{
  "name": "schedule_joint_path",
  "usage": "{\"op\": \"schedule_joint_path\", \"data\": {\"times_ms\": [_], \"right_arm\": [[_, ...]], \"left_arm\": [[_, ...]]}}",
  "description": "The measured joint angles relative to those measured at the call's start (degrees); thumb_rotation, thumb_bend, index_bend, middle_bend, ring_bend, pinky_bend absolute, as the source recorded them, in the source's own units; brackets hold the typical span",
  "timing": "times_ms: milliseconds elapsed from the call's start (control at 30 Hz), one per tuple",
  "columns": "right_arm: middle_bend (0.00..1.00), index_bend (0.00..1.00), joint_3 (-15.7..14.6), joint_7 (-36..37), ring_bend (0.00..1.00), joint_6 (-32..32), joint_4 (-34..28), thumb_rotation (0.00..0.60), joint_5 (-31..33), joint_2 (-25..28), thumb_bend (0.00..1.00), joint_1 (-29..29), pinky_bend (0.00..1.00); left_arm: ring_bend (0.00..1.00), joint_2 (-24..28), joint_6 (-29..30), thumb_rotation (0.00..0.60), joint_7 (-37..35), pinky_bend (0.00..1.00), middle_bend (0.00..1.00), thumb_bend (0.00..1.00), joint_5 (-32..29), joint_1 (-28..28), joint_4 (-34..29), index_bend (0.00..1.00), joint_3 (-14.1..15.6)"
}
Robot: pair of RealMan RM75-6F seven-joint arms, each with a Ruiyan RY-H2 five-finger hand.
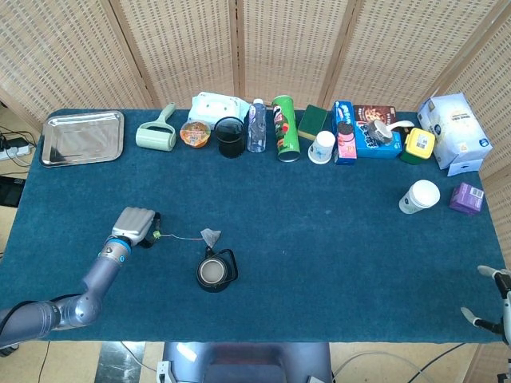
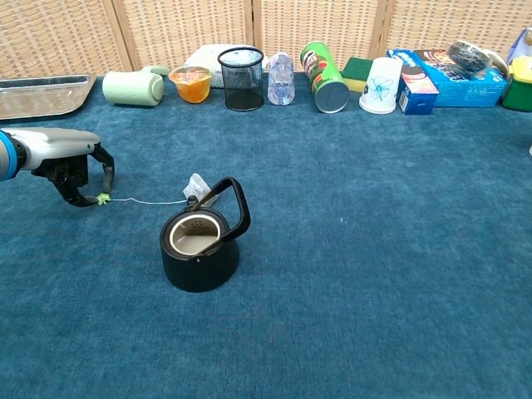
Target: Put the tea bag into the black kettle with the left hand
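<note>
Fingers (image 2: 91, 176) at tea bag (image 2: 198, 189) tag

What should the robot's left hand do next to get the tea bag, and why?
Probably close its fingers on the little green tag and lift. The left hand hovers right at that tag, its fingers curled around it, though I cannot tell if they grip it yet. The tea bag lies on the cloth behind the black kettle, joined to the tag by a thin string.
</note>
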Motion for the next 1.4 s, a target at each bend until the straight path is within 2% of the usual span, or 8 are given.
{"op": "schedule_joint_path", "data": {"times_ms": [333,933,1400], "right_arm": [[0.29,0.25,0.1,0.4,0.19,-0.2,0.4,0.6,0.1,-0.1,0.19,-0.1,0.13],[0.29,0.25,0.2,2.2,0.19,-0.5,2.0,0.6,-0.3,-0.5,0.19,-0.1,0.13],[0.29,0.25,0.1,3.5,0.19,-0.7,3.0,0.6,-0.1,-0.7,0.19,-0.4,0.13]], "left_arm": [[0.97,-0.5,0.4,0.6,0.3,0.88,0.96,0.4,-0.4,-0.4,0.1,0.44,0.4],[0.97,-1.4,4.7,0.6,0.8,0.88,0.96,0.39,1.1,1.2,-1.1,0.43,1.2],[0.97,-3.6,6.2,0.6,2.2,0.88,0.96,0.4,1.6,1.8,0.1,0.44,0.6]]}}
